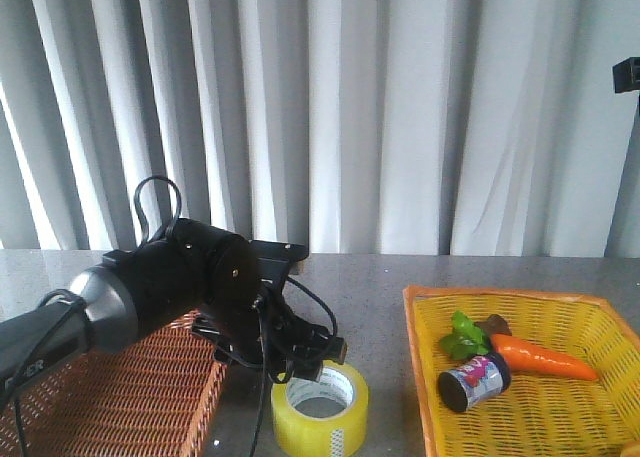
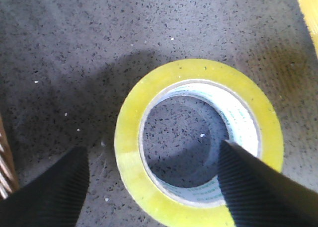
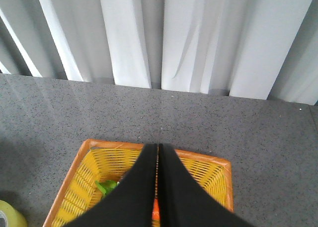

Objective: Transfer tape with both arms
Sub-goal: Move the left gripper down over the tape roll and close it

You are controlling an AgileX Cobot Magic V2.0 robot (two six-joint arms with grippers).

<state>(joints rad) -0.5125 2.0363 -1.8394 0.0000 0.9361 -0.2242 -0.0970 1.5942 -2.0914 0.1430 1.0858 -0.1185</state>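
Nearest us, the tape (image 1: pixel 320 409) lies flat at the worktop's front edge, between the brown basket (image 1: pixel 110 397) and the yellow basket (image 1: pixel 530 417). We judge it light, stiff and smooth-sided, so the sound hold is across its wall. Our left gripper (image 2: pixel 149 187) hangs over it with jaws spread, one finger (image 2: pixel 258 187) above the core, the other outside the roll. Our right gripper (image 3: pixel 157 187), fingers pressed together, sits above the yellow basket, where a toy carrot (image 1: pixel 545 359) and small can (image 1: pixel 472 382) lie. Nothing blocks the roll; the brown basket's rim stands just beside it.
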